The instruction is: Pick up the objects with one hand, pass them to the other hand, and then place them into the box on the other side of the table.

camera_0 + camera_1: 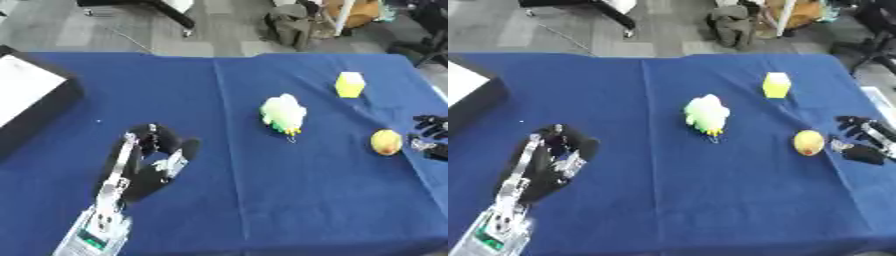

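**Table inventory: three objects on blue cloth, both hands empty**

Surface: table [262, 200] covered in blue cloth, a fold line running near to far down its middle.

Item 1: pale green and white soft toy [283, 114], lying near the centre of the table, slightly to the right, with a small yellow part at its near end.

Item 2: yellow block [350, 84], standing to the far right of the toy, well apart from it.

Item 3: round yellow-orange fruit [808, 142], on the right side, nearer than the block, just beside the right hand but not visibly touching it.

Container: black box [39, 107] with a white top, at the far left edge, partly cut off by the frame.

Left hand [153, 155]: over the cloth at near left, fingers curled in, holding nothing; nothing lies between it and the toy.

Right hand [864, 142]: at the right edge, partly out of view, fingers stretched toward the fruit, holding nothing

Beyond the far edge: grey floor with chair legs and clutter
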### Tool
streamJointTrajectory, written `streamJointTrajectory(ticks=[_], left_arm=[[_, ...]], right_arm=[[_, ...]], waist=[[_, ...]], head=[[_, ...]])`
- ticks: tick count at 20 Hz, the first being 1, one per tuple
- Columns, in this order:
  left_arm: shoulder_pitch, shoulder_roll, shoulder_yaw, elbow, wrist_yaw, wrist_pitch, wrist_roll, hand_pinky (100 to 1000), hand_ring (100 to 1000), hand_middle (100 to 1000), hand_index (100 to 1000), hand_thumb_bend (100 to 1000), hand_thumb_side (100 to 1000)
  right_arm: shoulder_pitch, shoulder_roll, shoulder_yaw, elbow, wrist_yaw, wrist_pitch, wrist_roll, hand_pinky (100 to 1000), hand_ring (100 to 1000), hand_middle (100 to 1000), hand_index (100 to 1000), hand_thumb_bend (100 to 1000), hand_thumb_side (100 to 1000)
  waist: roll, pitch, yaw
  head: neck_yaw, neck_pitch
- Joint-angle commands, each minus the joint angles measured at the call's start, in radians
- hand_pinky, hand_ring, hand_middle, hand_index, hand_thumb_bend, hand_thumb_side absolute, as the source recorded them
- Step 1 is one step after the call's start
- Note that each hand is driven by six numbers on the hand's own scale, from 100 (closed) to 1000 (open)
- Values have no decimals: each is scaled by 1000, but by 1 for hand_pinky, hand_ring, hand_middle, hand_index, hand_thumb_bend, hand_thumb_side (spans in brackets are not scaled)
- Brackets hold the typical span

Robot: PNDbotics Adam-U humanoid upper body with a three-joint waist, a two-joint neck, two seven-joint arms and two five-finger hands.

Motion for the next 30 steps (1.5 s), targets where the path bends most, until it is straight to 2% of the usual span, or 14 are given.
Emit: streamJointTrajectory(ticks=[1, 11, 20, 22, 24, 27, 30], left_arm=[[-17, 6, -3, -21, -4, 0, -4, 566, 422, 428, 506, 618, 517], [-18, 5, -6, -23, -4, 1, -8, 566, 422, 429, 506, 616, 517], [-18, 3, -7, -25, -2, 2, -10, 567, 422, 429, 506, 615, 518], [-18, 3, -7, -25, -1, 2, -10, 567, 423, 429, 506, 615, 518], [-17, 2, -7, -25, -1, 1, -10, 567, 423, 429, 506, 614, 518], [-16, 2, -7, -25, -1, 1, -10, 567, 423, 429, 506, 614, 518], [-16, 2, -7, -25, 0, 1, -10, 567, 423, 429, 506, 613, 518]], right_arm=[[-21, -28, 4, -7, 22, -5, 13, 775, 775, 789, 926, 100, 672], [-56, 10, 35, 7, 99, -9, 48, 778, 781, 795, 928, 100, 759], [-76, 30, 55, 17, 192, -12, 57, 779, 785, 797, 888, 100, 743], [-79, 34, 58, 19, 206, -13, 58, 779, 782, 788, 858, 100, 703], [-81, 38, 60, 19, 217, -14, 54, 773, 762, 740, 812, 100, 510], [-82, 43, 62, 18, 234, -14, 43, 765, 731, 665, 752, 100, 292], [-83, 48, 63, 16, 259, -13, 21, 757, 704, 610, 720, 100, 290]], waist=[[0, -6, 1], [3, -4, 4], [5, -5, 7], [5, -6, 8], [5, -6, 9], [5, -6, 9], [5, -6, 10]], head=[[-7, -2], [-34, -2], [-55, -2], [-57, -2], [-58, -2], [-60, -2], [-60, -2]])
